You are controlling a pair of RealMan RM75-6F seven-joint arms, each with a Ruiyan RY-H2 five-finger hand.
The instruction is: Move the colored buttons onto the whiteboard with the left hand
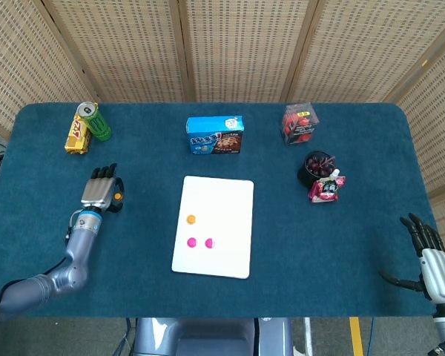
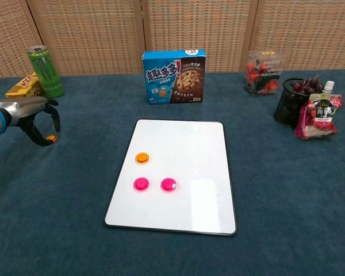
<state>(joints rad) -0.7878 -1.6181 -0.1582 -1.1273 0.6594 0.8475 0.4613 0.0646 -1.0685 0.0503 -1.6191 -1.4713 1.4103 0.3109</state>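
Note:
The whiteboard (image 1: 222,200) (image 2: 190,149) lies mid-table with an orange button (image 1: 191,219) (image 2: 142,157) and two pink buttons (image 1: 191,242) (image 1: 209,242) (image 2: 141,184) (image 2: 168,184) on it. Another orange button (image 1: 118,196) (image 2: 52,138) lies on the blue cloth to the board's left. My left hand (image 1: 100,190) (image 2: 35,115) arches over that button, with the thumb low beside it and the fingers apart above it; I see no grip on it. At the table's right front edge my right hand (image 1: 429,248) rests with its fingers spread and nothing in it.
A green can (image 1: 94,121) (image 2: 45,71) and a yellow packet (image 1: 76,135) (image 2: 24,89) stand at the back left. A blue cookie box (image 1: 214,135) (image 2: 173,76) is behind the board. A red snack box (image 1: 300,122), a black cup of cherries (image 1: 316,167) and a pink pouch (image 1: 325,188) are at the right.

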